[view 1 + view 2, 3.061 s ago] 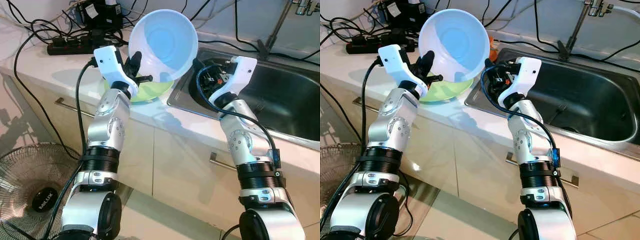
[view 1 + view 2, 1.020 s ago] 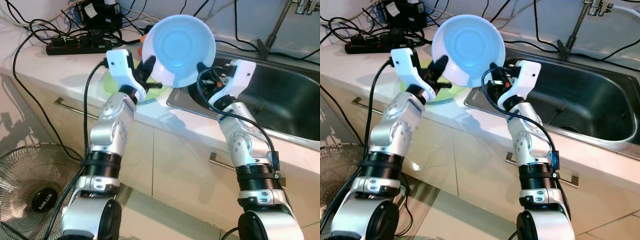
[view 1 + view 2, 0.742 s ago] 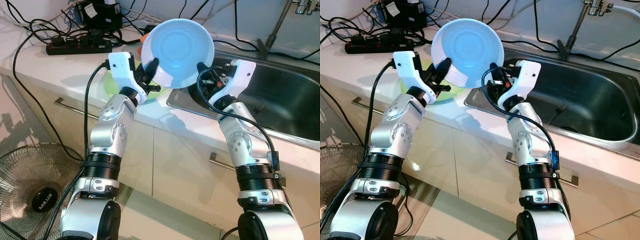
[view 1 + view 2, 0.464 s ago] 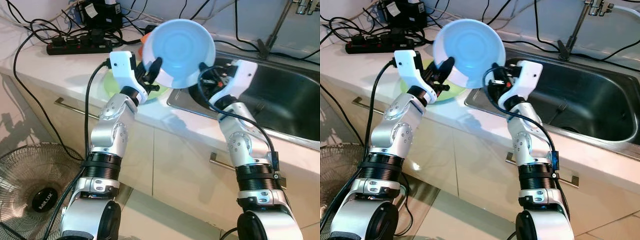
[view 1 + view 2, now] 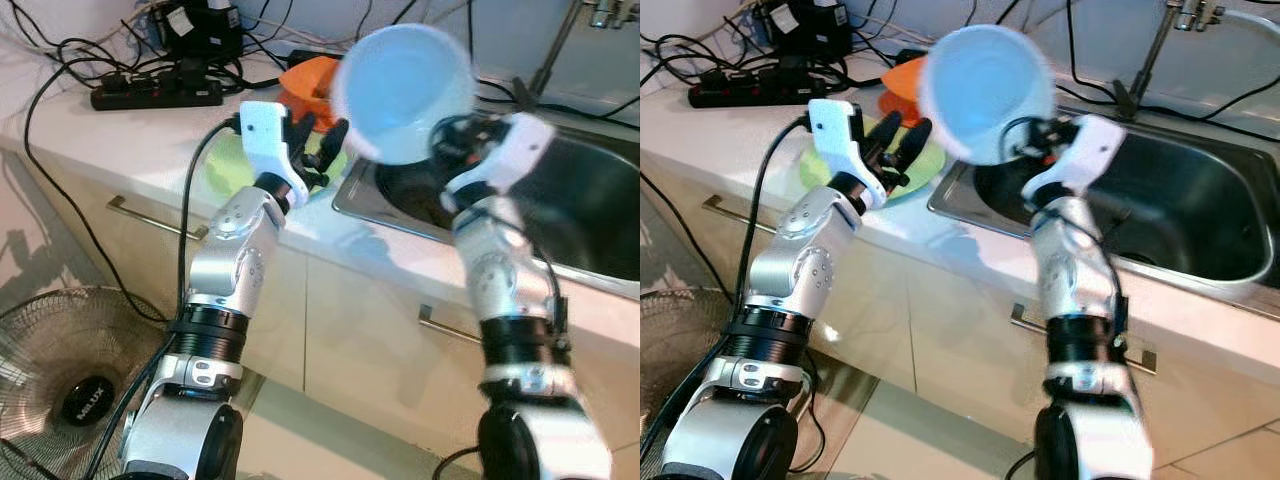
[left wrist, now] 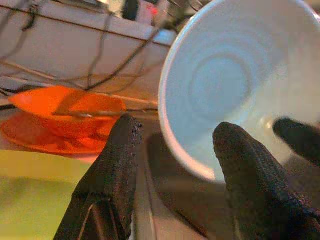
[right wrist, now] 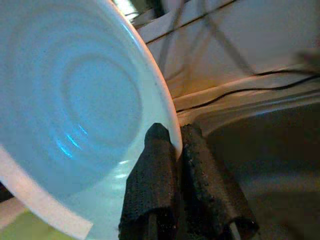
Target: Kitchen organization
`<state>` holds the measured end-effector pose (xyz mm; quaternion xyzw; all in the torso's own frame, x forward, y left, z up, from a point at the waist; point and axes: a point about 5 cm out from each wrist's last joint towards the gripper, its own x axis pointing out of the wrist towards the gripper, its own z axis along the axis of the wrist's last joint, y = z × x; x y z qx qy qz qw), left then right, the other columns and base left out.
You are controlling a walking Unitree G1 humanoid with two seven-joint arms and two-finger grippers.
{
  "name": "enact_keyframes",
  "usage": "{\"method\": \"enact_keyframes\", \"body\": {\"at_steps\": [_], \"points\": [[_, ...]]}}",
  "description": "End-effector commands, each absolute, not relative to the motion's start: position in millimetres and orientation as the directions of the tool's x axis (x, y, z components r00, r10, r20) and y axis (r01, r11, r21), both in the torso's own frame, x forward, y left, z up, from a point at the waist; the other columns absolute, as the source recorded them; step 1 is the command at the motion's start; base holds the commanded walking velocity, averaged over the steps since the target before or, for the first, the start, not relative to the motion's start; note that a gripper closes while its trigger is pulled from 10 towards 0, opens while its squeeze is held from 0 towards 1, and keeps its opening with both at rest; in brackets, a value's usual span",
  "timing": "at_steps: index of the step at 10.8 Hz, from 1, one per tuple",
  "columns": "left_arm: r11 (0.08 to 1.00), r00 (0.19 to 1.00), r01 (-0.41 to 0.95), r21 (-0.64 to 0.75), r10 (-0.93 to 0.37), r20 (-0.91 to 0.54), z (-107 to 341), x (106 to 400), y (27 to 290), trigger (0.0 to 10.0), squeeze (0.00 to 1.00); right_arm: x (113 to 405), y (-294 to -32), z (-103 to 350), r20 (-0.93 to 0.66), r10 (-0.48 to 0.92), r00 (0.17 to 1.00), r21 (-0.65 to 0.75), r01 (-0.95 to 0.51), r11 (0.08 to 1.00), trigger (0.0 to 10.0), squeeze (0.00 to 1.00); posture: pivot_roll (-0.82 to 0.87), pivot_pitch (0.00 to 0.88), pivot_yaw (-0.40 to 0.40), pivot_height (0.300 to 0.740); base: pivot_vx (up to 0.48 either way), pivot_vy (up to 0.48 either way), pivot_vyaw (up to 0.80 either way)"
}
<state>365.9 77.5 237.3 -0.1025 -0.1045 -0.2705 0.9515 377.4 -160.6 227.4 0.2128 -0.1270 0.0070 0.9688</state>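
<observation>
A pale blue bowl (image 5: 405,90) hangs tilted above the left rim of the steel sink (image 5: 590,215). My right gripper (image 7: 175,131) is shut on the bowl's rim, one finger inside and one outside. My left gripper (image 5: 318,140) stands open just left of the bowl and apart from it, over a green dish (image 5: 228,165) on the counter. In the left wrist view the bowl (image 6: 240,85) floats beyond the spread fingers (image 6: 107,175). An orange bowl (image 5: 905,75) on an orange plate sits behind the green dish.
A black power strip (image 5: 155,95) and tangled cables lie at the back left of the counter. The tap's stem (image 5: 1150,60) rises behind the sink. A fan (image 5: 70,370) stands on the floor at the left, beside drawer fronts with handles.
My left gripper has let go of the blue bowl and opened. The right arm has carried the bowl to the right, over the sink's edge, uncovering the orange bowl.
</observation>
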Motion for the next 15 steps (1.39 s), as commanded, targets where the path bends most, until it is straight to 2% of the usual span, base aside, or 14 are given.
{"method": "enact_keyframes", "body": {"at_steps": [1, 2, 3, 5, 7, 8, 9, 12, 15], "points": [[0.818, 0.814, 0.566, -0.105, -0.533, 0.232, 236, 363, 73, 10.0, 0.0, 380, -171, 237, 0.27, -0.113, 0.956, 0.417, -0.011, 0.909, 0.0, 0.0, 0.1, 0.047, 0.003, 0.74, 0.0, 0.0, 0.0], [0.802, 0.797, 0.592, -0.082, -0.566, 0.212, 233, 359, 68, 10.0, 0.0, 383, -178, 232, 0.239, -0.157, 0.958, 0.358, 0.064, 0.932, 9.9, 0.0, 0.11, 0.044, 0.0, 0.74, 0.0, 0.0, 0.0], [0.782, 0.779, 0.619, -0.076, -0.598, 0.19, 231, 354, 63, 10.0, 0.0, 384, -183, 230, 0.241, -0.181, 0.954, 0.24, 0.122, 0.963, 10.0, 0.0, 0.12, 0.041, -0.004, 0.74, 0.0, 0.0, 0.0], [0.746, 0.744, 0.664, -0.051, -0.652, 0.144, 226, 341, 58, 10.0, 0.0, 388, -194, 224, 0.26, -0.245, 0.934, -0.002, 0.254, 0.967, 10.0, 0.0, 0.13, 0.04, -0.011, 0.74, 0.0, 0.0, 0.0], [0.728, 0.729, 0.684, -0.054, -0.677, 0.099, 221, 334, 57, 10.0, 0.0, 392, -191, 223, 0.295, -0.199, 0.935, -0.214, 0.268, 0.939, 10.0, 0.0, 0.13, 0.046, -0.014, 0.74, 0.0, 0.0, 0.0], [0.726, 0.728, 0.685, -0.06, -0.681, 0.077, 219, 332, 56, 10.0, 0.0, 394, -189, 221, 0.301, -0.185, 0.935, -0.251, 0.265, 0.931, 10.0, 0.0, 0.13, 0.049, -0.013, 0.74, 0.0, 0.0, 0.0], [0.724, 0.726, 0.687, -0.059, -0.688, 0.017, 212, 327, 56, 10.0, 0.0, 396, -186, 213, 0.298, -0.158, 0.941, -0.347, 0.261, 0.901, 10.0, 0.0, 0.14, 0.055, -0.012, 0.74, 0.0, 0.0, 0.0], [0.737, 0.735, 0.673, -0.064, -0.676, -0.05, 208, 323, 57, 10.0, 0.0, 399, -178, 196, 0.243, -0.101, 0.965, -0.451, 0.204, 0.869, 10.0, 0.0, 0.15, 0.062, -0.017, 0.74, 0.0, 0.0, 0.0], [0.734, 0.731, 0.676, -0.061, -0.679, -0.068, 208, 319, 56, 10.0, 0.0, 399, -173, 185, 0.198, -0.079, 0.977, -0.482, 0.167, 0.86, 10.0, 0.0, 0.16, 0.066, -0.018, 0.74, 0.0, 0.0, 0.0]]}}
